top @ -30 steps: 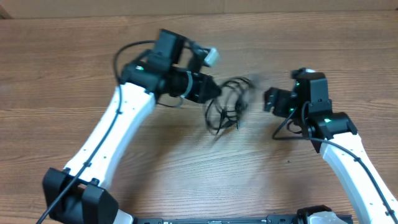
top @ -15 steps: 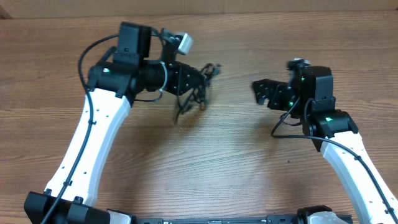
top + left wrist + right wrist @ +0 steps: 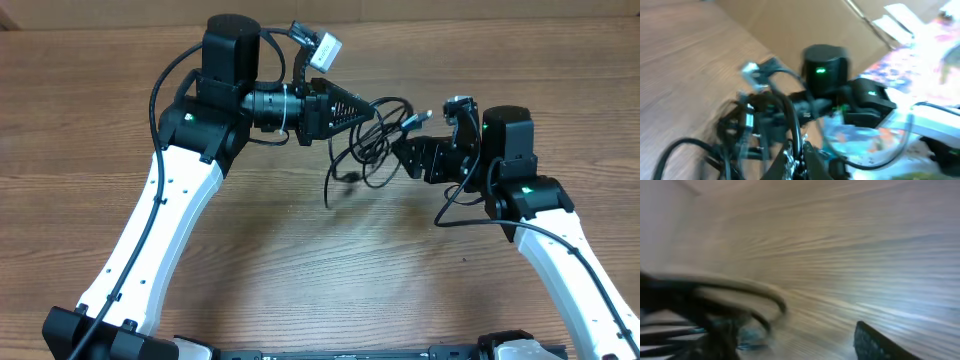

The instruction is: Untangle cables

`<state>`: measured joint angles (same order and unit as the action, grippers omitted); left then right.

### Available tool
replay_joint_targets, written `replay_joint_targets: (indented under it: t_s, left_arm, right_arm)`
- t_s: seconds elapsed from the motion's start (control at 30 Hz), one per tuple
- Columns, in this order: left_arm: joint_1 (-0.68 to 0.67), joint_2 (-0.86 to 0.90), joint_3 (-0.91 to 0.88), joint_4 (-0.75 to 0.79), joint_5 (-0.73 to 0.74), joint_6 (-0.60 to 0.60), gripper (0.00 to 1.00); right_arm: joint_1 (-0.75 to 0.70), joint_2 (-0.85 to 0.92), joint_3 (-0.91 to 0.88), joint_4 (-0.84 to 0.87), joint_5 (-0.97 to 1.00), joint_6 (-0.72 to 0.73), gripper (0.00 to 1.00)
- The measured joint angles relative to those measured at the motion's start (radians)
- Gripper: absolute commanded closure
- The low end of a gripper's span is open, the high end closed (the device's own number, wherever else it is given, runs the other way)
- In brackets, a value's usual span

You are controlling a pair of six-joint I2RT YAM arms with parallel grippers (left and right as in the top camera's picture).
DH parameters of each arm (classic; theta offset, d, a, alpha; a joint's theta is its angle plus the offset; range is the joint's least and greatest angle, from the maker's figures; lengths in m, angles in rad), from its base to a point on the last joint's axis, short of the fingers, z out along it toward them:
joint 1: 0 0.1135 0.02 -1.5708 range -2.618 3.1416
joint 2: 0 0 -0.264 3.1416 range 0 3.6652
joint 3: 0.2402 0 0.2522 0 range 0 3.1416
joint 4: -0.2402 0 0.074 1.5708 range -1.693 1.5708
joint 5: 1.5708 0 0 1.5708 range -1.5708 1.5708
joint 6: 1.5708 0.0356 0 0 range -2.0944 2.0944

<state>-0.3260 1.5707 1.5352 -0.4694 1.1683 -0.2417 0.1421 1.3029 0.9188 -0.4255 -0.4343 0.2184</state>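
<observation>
nearest the base, the white left arm (image 3: 160,230) and the white right arm (image 3: 560,250) rose from the near edge of the wooden worktop (image 3: 300,290) and leaned in toward each other.

further out, the right pincer (image 3: 405,155) pointed left at the cables (image 3: 365,150). in its blurred wrist view one finger (image 3: 875,342) sat at the lower right edge, bare worktop filled the middle and dark cable strands (image 3: 715,305) smeared across the left, so the jaws looked apart, with nothing pinched between them.

the cables hung as a loose tangle of thin black loops between the two pincers, just left of the right one. one long strand trailed down and to the left. whether it touched the wood, i could not tell. a small plug (image 3: 416,120) stuck out to the right, just above the right pincer.

beyond that, the left pincer (image 3: 366,108) pointed right with its tips together, clamped on the upper strands of the tangle. its own view was blurred but showed the cords (image 3: 790,115) running up from between its fingers, with the right arm's black joint and green light (image 3: 825,70) behind.
</observation>
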Motion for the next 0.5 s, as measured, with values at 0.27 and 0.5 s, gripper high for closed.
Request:
replay_joint_targets:
  t_s: [0.27, 0.5]
  left_arm:
    - [0.055, 0.000, 0.001, -0.177, -0.002, 0.000, 0.96]
    - [0.154, 0.000, 0.003, -0.486, -0.549, 0.042, 0.96]
  right_arm:
    - [0.003, 0.053, 0.002, -0.176, 0.532, 0.282, 0.96]
    - [0.003, 0.053, 0.002, -0.243, 0.717, 0.329, 0.96]
